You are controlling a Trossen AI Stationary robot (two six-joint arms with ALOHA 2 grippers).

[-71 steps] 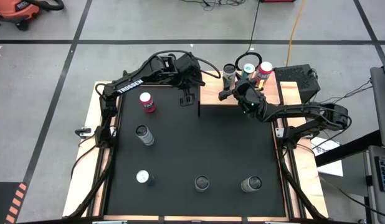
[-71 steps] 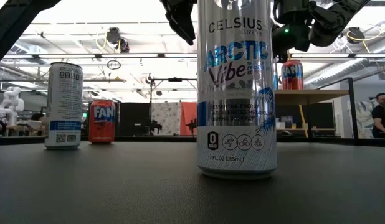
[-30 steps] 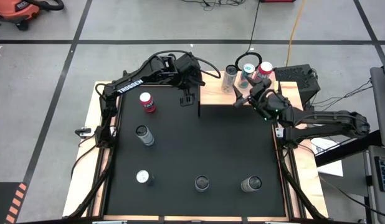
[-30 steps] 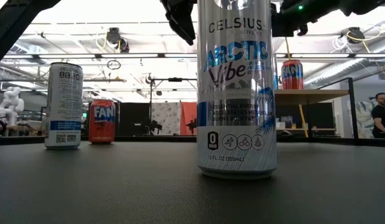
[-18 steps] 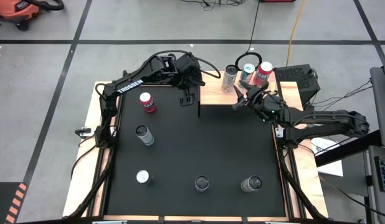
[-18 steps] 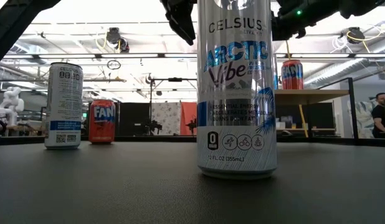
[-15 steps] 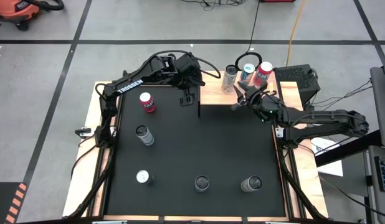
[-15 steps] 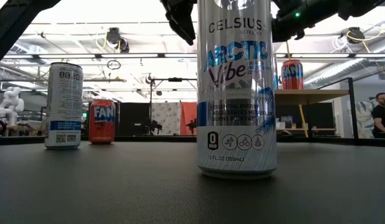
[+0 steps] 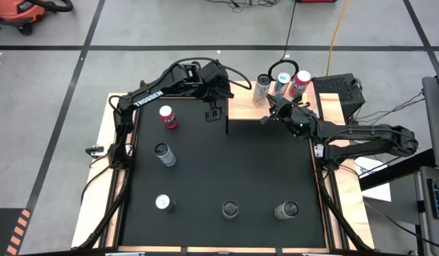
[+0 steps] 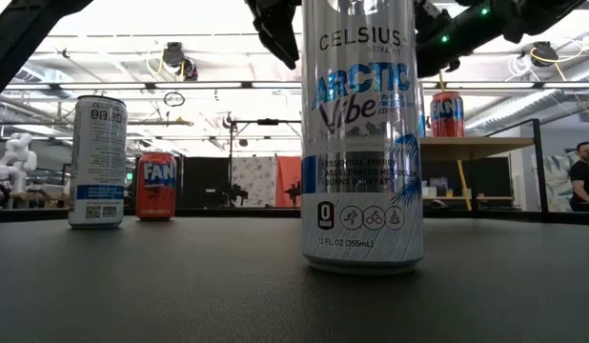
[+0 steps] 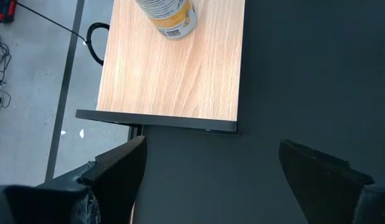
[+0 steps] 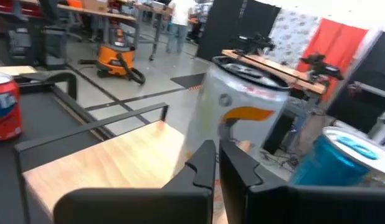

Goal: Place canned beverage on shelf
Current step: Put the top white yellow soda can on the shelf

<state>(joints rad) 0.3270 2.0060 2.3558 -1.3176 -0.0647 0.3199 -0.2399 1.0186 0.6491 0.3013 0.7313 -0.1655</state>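
The shelf (image 9: 276, 105), a light wood platform, stands at the table's far right. Three cans stand upright on it: a white one (image 9: 261, 87), a teal one (image 9: 280, 84) and a red one (image 9: 301, 82). My right gripper (image 9: 268, 118) hovers level over the shelf's near edge, shut and empty; in its wrist view its fingers (image 12: 217, 165) point at the white can (image 12: 242, 118) without touching it. My left gripper (image 9: 214, 110) hangs open over the black mat by the shelf's left end, its fingers (image 11: 118, 168) wide apart with nothing between them.
Several more cans stand upright on the black mat: a red one (image 9: 167, 116) at the far left, silver ones (image 9: 165, 153) (image 9: 163, 203) down the left side, and two (image 9: 231, 209) (image 9: 285, 210) near the front edge. The mat's middle lies bare.
My right gripper has shut on nothing. It has drawn back from the cans on the shelf, moving a little toward the table's near side. The cans have stayed upright in place.
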